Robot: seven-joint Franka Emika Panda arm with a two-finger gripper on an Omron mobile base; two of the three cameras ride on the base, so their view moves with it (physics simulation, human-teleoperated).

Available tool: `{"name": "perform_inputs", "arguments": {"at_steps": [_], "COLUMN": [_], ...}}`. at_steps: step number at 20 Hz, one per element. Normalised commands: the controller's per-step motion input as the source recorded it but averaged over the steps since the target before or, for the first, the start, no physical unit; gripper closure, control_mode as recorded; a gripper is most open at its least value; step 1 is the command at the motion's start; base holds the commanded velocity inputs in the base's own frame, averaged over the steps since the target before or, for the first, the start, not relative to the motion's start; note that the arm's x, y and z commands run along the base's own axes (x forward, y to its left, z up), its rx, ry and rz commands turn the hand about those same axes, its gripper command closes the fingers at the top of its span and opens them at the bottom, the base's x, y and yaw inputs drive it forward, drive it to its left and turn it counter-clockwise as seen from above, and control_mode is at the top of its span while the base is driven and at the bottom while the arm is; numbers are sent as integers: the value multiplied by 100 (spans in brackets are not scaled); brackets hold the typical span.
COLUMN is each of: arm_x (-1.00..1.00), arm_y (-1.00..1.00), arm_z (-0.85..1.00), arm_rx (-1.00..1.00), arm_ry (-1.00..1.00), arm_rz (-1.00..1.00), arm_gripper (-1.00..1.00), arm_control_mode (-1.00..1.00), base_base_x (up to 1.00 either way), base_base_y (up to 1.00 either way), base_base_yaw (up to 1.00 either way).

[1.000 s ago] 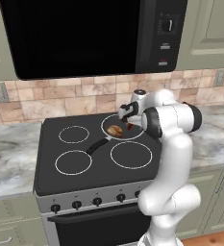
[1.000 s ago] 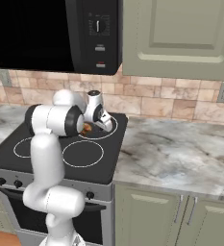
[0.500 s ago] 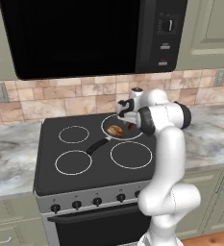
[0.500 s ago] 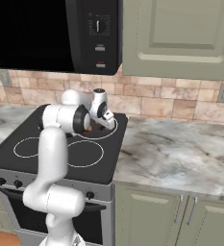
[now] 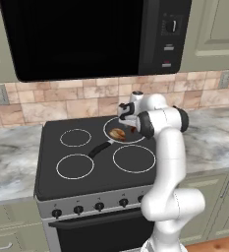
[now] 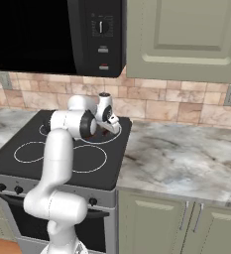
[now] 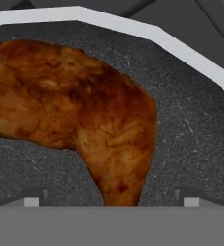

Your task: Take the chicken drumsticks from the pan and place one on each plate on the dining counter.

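Hand view: wide-open, empty gripper just above reddish-brown drumstick in pan.

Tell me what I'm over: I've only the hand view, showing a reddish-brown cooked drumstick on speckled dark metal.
Observer: That metal is the small round dark grey frying pan, on the back right burner of the black stovetop.
Operator: Anything else in it?
Observer: A plumper pale tan drumstick lies just left of your open claw.
Operator: Where's the handle?
Observer: The curved black handle points toward the stove's front left.
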Motion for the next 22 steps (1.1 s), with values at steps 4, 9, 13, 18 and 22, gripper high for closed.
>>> {"name": "perform_inputs", "arguments": {"at_steps": [4,9,13,18,22], "arm_x": [3,2,0,-2,-38], "arm_y": [0,0,0,0,-1], "arm_z": [-19,-9,-6,-6,29], "arm_rx": [0,0,0,4,14], "arm_ry": [0,0,0,13,-1], "arm_rz": [0,0,-2,0,0], "arm_gripper": [-100,-100,100,100,100], "arm_control_mode": [-100,-100,-100,-100,-100], "base_base_x": [0,0,0,0,0], "base_base_y": [0,0,0,0,0], "base_base_yaw": [0,0,0,0,0]}}
